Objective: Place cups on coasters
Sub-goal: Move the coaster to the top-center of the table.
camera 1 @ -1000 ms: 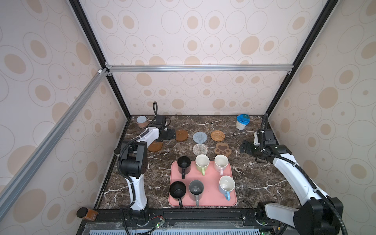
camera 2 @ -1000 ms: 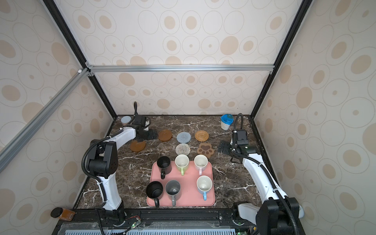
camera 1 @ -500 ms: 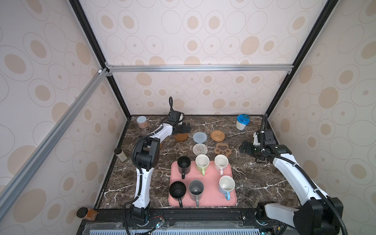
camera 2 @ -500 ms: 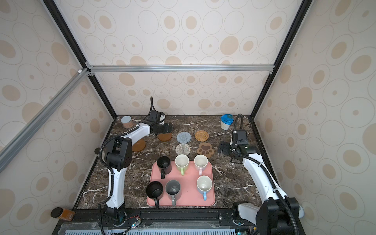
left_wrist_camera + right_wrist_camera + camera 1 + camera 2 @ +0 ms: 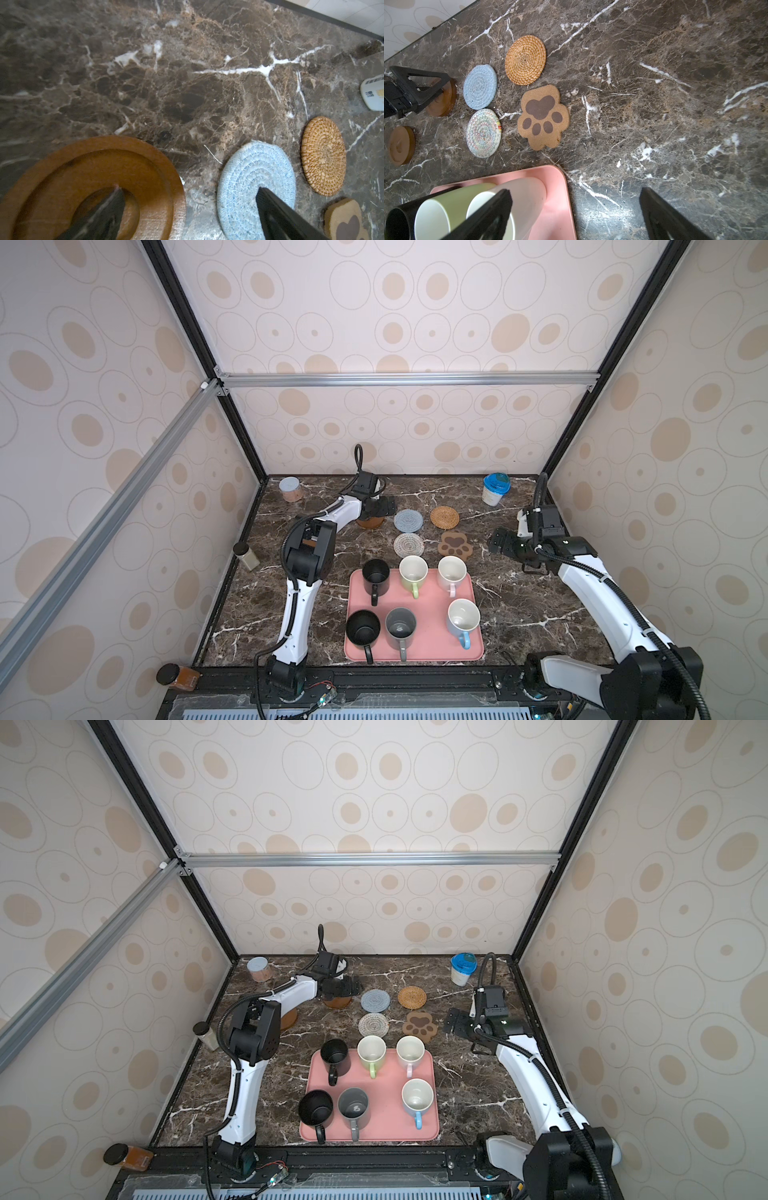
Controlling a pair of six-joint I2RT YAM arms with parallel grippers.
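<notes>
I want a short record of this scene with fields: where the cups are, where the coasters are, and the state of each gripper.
cups: six, all upright on the pink tray
coasters: six, flat on the marble table behind the tray, none under a cup
left gripper: open, empty, above a brown wooden disc and the blue-grey woven coaster
right gripper: open, empty, beside the paw-shaped coaster, not touching it
progress: no cup placed yet

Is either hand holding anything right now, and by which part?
Nothing is held. The left hand is open over a brown wooden coaster without gripping it. The right hand is open over the table.
</notes>
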